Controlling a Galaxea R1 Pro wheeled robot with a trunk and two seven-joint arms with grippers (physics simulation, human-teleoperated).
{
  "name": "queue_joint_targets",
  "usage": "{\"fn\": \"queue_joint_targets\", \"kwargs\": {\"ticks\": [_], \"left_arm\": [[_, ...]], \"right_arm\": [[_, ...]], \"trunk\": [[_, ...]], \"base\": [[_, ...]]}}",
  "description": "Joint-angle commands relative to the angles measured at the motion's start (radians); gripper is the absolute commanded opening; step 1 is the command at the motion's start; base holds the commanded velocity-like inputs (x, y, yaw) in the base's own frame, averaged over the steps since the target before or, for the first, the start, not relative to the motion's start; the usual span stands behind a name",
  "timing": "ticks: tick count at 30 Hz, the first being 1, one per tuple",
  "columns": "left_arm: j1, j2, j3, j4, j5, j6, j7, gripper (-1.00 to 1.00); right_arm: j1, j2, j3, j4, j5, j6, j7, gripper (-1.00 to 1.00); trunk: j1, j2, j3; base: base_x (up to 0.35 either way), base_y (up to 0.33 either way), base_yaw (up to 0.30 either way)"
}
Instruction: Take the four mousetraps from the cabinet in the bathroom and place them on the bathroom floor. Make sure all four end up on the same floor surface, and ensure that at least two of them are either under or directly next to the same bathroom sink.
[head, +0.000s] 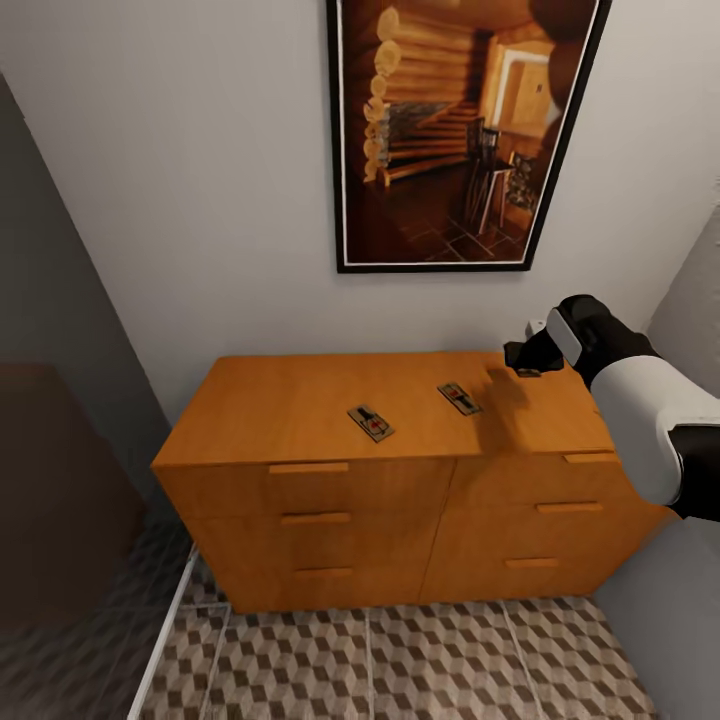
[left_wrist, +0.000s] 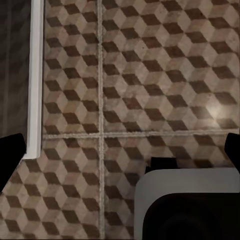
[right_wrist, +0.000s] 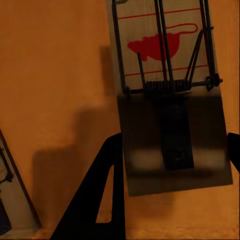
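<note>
The right claw (head: 524, 356) hovers closed above the orange-brown wooden cabinet's (head: 300, 405) flat top; between its fingers is a tan wooden mousetrap (right_wrist: 167, 95) printed with a red mouse silhouette, no readable writing. Another mousetrap (head: 370, 422) lies further away.

The left claw is open and empty.

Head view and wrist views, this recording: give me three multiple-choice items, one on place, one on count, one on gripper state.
1. Where do the mousetraps lie?
A) cabinet top B) floor C) open drawer
2. How many mousetraps does the head view show on the cabinet?
A) one B) two C) four
3. The right gripper is:
A) at the floor B) over the cabinet top C) on a drawer handle

Answers: 1 A, both mousetraps rest on the cabinet. 2 B, two boards show there. 3 B, the right gripper hangs above the top, a mousetrap between its fingers in its wrist view.
</note>
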Motion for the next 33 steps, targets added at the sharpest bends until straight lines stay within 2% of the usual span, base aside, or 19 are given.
{"fn": "queue_joint_targets", "kwargs": {"ticks": [1,33], "left_arm": [[-0.001,0.0,-0.009,0.004,0.005,-0.006,0.003,1.0],[-0.002,0.0,-0.008,0.004,0.005,-0.005,0.003,1.0]], "right_arm": [[0.0,-0.001,0.006,-0.001,-0.01,0.004,-0.003,-1.0],[0.0,-0.001,0.011,0.002,-0.01,0.003,-0.003,-1.0]], "trunk": [[-0.001,-0.001,-0.001],[-0.001,-0.001,-0.001]], "base": [[-0.334,0.0,0.0],[-0.336,0.0,0.0]]}}
